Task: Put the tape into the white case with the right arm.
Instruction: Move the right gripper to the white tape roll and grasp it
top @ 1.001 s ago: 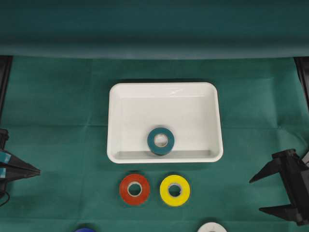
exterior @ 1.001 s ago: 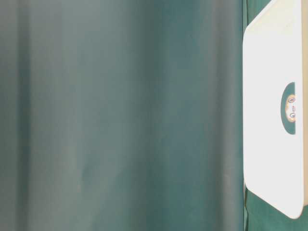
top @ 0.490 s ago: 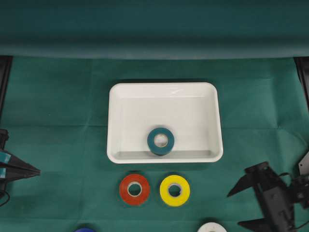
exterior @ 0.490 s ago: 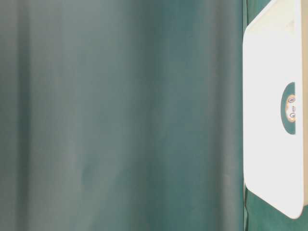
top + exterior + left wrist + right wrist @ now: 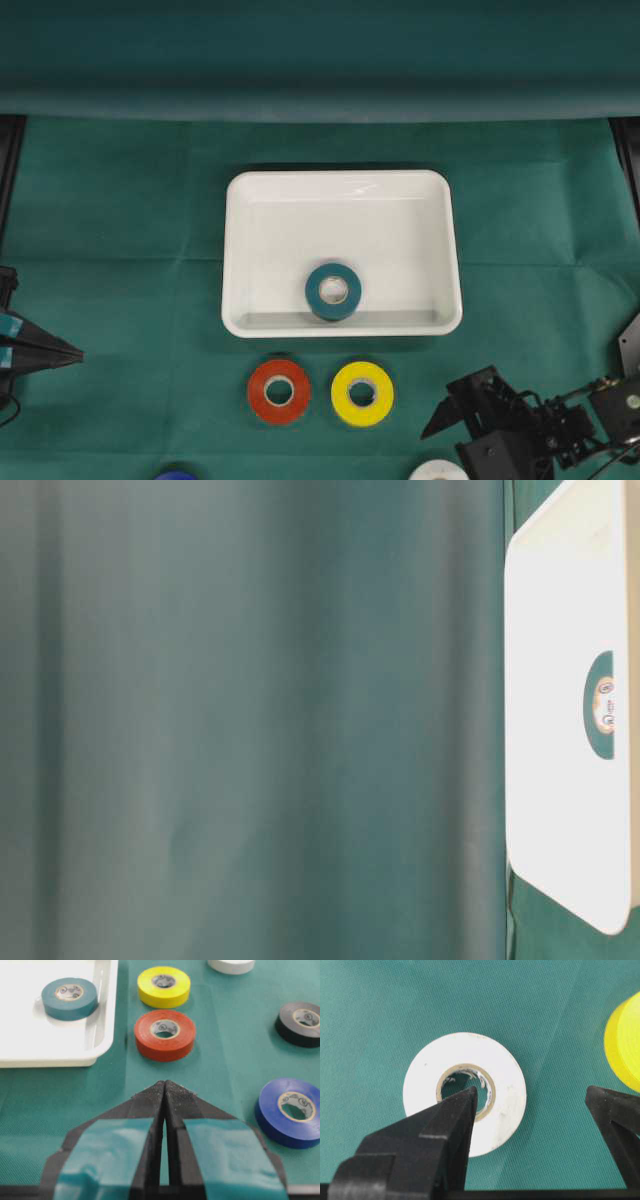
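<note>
Overhead: right tool [image 5: 470, 440] spread wide, low at the worktop's [image 5: 120, 220] near edge, just beside the white tape [image 5: 438, 470], which is half cut off by the frame. White case [image 5: 245, 200] sits mid-cloth with a teal tape [image 5: 333, 291] already inside near its front rim. Red tape [image 5: 279, 391] and yellow tape [image 5: 362, 393] lie just in front of the case. Left tool [image 5: 40, 345] parked at the left edge.

Table-level: mostly blurred cloth; case edge and teal roll at right. No tool visible.

Left wrist: left tool pressed together, holding nothing. Black tape [image 5: 299, 1023] and blue tape [image 5: 291, 1111] lie off to its right.

Right wrist: fingers wide apart, one fingertip [image 5: 465, 1097] over the white roll's core, the other well off to the side. Risk: roll looks off-centre between the fingers, so closing could shove it sideways or catch only one wall and tip it. Yellow roll near; a wide sweep might knock it.
</note>
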